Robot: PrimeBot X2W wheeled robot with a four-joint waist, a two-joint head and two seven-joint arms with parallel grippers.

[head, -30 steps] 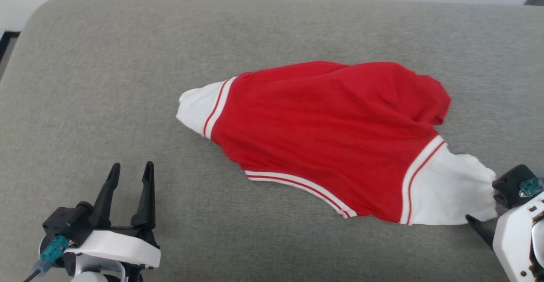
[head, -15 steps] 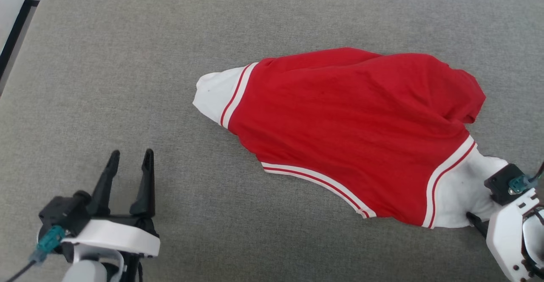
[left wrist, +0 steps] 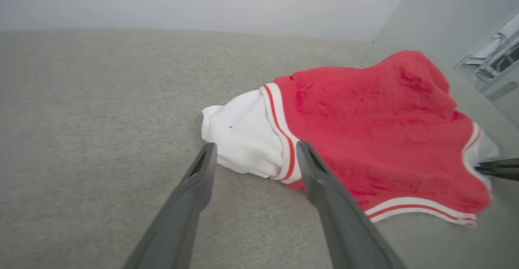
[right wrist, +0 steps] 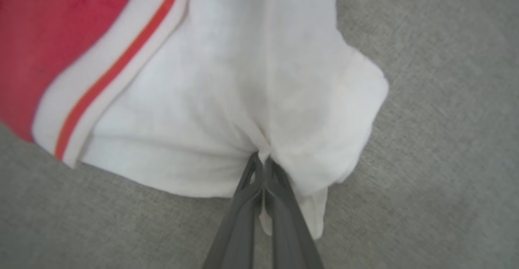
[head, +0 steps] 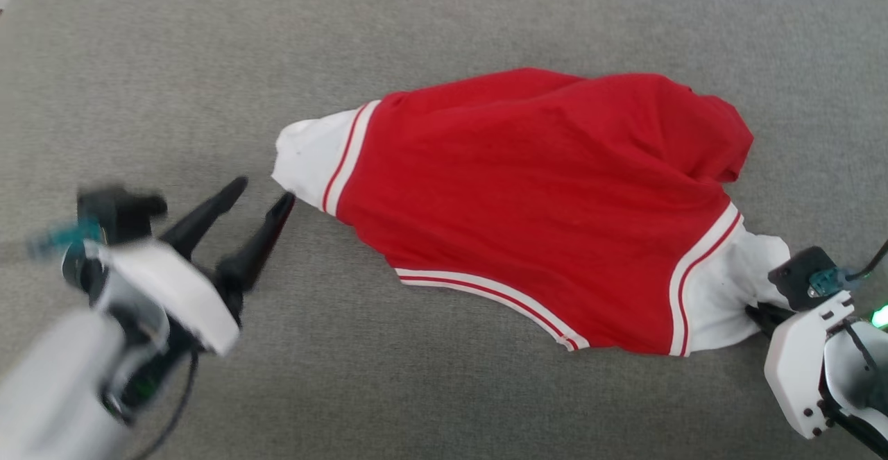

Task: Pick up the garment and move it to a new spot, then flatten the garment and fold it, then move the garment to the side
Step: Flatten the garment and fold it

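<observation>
Garment (head: 527, 210) is lying rumpled on the grey cushion (head: 173, 64), right of centre. Your right gripper (right wrist: 263, 165) is pinching the right white end panel (right wrist: 251, 98), jaws closed on a small bunched fold. Your left gripper (head: 265, 191) is hovering wide open just beside the left white end panel (head: 305, 158); contact is hard to tell. Risk: you're gripping only a thin pinch, so lifting one-handed is likely slipping it free, or dragging and twisting the cloth. Left arm is showing blurred in head view. Right fingertips are sitting hidden behind cloth there. Folds underneath aren't showing.
</observation>
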